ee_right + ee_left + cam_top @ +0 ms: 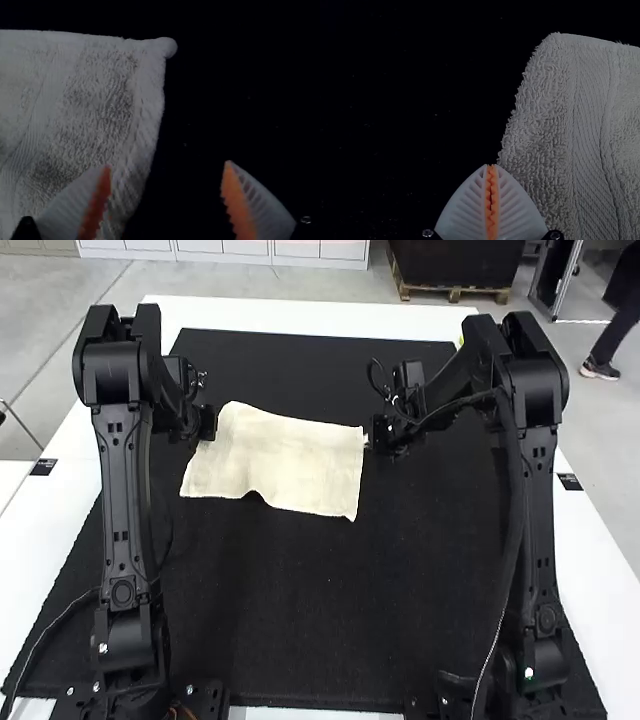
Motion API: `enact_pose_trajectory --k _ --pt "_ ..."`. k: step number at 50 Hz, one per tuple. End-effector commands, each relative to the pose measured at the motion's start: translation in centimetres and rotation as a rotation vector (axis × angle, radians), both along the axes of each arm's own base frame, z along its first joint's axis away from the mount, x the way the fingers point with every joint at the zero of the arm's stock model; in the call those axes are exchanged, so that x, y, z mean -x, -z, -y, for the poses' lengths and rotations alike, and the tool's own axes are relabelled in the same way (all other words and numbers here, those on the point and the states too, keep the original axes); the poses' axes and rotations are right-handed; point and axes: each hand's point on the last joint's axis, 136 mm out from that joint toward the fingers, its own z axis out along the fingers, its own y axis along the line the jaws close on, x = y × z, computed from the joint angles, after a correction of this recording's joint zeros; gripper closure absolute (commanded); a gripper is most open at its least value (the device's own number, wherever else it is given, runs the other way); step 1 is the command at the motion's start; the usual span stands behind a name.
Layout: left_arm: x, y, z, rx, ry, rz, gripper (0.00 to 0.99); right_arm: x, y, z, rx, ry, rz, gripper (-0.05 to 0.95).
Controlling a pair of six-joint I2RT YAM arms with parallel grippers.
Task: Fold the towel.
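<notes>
The cream towel point(290, 460) lies spread on the black mat, its near edge wavy. At its left edge is my left gripper point(208, 432); at its right edge, my right gripper point(370, 442). In the left wrist view the left gripper point(491, 166) is shut, pads meeting, tips beside the edge of the towel point(545, 110) below a corner; I see no cloth between the pads. In the right wrist view the right gripper point(166, 166) stands open, one finger over the towel point(100, 95) near its edge, the other over the mat.
The black mat point(300, 620) spreads around the towel and under both arms, with the white table point(610, 590) showing along its sides. The two arms stand at the left and right, and a thin cable hangs along the right one.
</notes>
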Motion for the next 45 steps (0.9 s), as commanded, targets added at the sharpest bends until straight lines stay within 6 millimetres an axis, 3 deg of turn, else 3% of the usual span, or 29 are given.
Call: enact_pose_trajectory --k 1,4,8,15,32,45 --pt "-0.1 -0.4 0.1 -0.009 -0.001 0.007 0.974 -1.1 -2.7 0.3 -0.011 0.027 0.051 0.12" --pt "-0.1 -0.3 0.2 -0.009 0.0 0.005 0.974 -1.2 -2.9 0.2 -0.025 0.035 0.047 0.03" --pt "0.0 -0.3 0.2 -0.008 0.0 0.004 0.974 -1.3 -3.0 -0.3 -0.046 0.031 0.045 0.0" --pt "0.0 -0.2 0.3 -0.008 0.001 0.004 0.974 -1.2 -2.2 -1.6 -0.059 0.007 0.03 0.0" --pt "0.0 -0.2 0.1 -0.004 0.002 0.005 0.974 -2.4 -3.3 -3.6 -0.082 -0.009 0.058 0.0" --pt "-0.1 -0.2 -0.1 -0.005 -0.002 0.012 0.974 -2.2 -1.8 -3.8 -0.079 -0.007 0.028 0.0"
